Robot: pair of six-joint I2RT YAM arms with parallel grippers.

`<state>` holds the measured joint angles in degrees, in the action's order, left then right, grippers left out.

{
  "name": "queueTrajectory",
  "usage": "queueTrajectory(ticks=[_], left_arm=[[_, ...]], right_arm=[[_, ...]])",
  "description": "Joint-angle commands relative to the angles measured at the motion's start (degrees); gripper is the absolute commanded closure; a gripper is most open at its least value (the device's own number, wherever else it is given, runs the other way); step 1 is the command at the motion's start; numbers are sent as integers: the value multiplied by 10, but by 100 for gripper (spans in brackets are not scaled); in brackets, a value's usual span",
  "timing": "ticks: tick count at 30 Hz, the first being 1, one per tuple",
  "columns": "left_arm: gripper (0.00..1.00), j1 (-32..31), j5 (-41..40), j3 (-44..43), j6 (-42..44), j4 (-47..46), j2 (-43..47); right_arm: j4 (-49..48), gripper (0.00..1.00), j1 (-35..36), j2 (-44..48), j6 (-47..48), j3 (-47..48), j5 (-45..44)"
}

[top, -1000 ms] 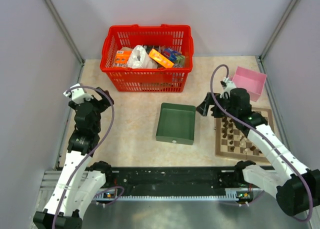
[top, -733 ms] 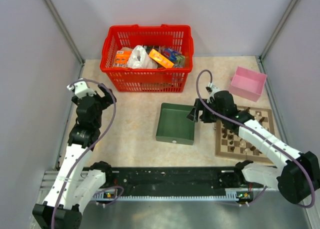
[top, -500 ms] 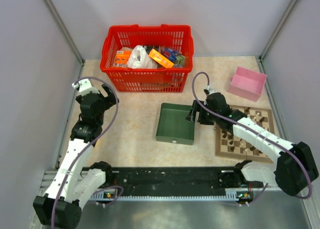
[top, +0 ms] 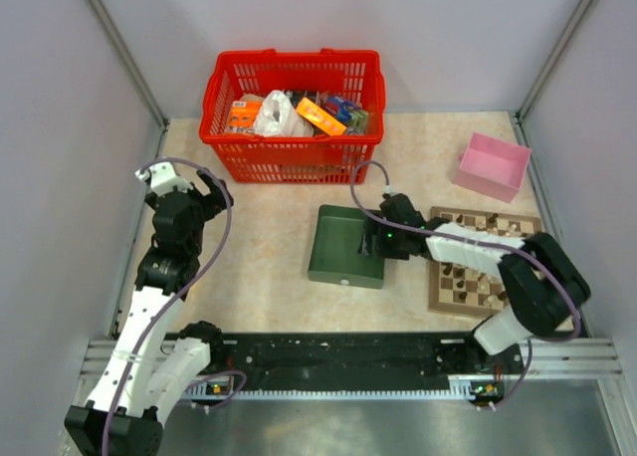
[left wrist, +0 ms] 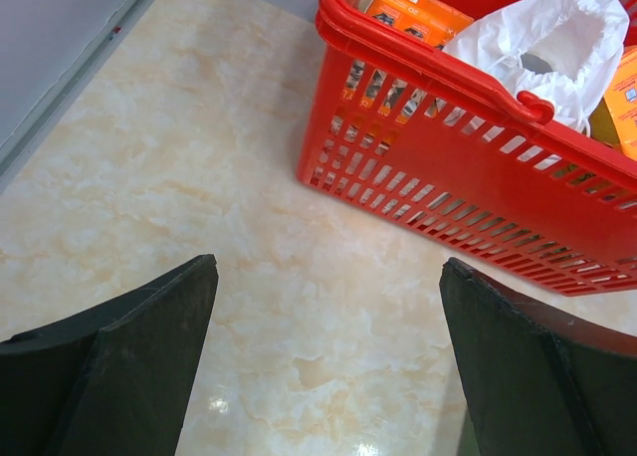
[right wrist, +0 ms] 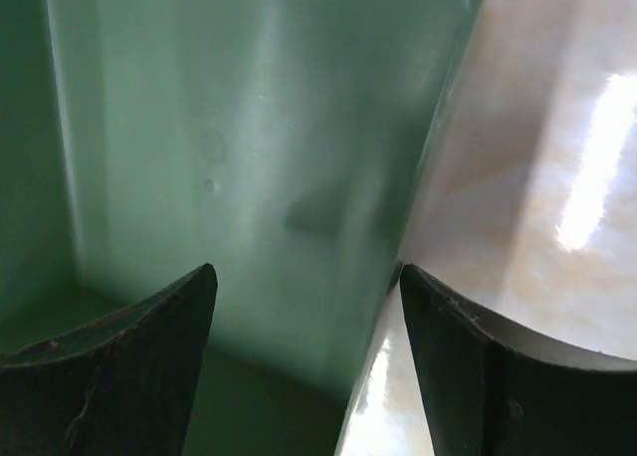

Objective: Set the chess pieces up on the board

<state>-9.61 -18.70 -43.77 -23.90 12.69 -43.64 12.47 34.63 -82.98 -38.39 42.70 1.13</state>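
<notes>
Over the right wall of the green tray point(top: 338, 242), right tool point(right wrist: 309, 277) agape, empty; chess pieces point(top: 466, 269) on the board point(top: 436, 303) look tiny, light, rigid, tippy, so pinch mid-body, gently

The right hand point(right wrist: 307, 275) straddles the green tray's point(right wrist: 299, 127) wall; open table point(top: 269, 237) lies to its right.

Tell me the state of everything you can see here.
Basket: full of packages.
Tray: upright, nothing visible inside.
Pink box: looks empty.
Board: flat, some pieces on it.
Left jaws: open, empty.
Right jaws: open, straddling the tray's board-side wall.
</notes>
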Motion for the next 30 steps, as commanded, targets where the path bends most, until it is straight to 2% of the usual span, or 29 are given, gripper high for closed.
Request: queueTrajectory(ticks=[1,9,12,17,21,24,27,30], left_arm=[[1,0,-17,1,5,-3,15],[1,2,-40,-4,6,20,39],[1,3,-56,-10,-3,35,43],[1,3,-58,-26,-9,53,41],[1,3,-49,-29,-15,55,41],[1,4,-38,-31,-23,50,39],[1,3,3,-29,-33,26,31],[1,3,81,-40,-34,4,6]], right_arm=[[-70,25,60,-80,-14,94,32],[-94,23,157,-269,-49,286,41],[-107,23,180,-326,-92,353,50],[-120,20,214,-362,-109,416,50],[-115,16,212,-306,-72,395,21],[-105,14,192,-220,-32,345,-5],[-75,12,159,-115,7,286,-58],[-17,9,120,-3,35,227,-124]])
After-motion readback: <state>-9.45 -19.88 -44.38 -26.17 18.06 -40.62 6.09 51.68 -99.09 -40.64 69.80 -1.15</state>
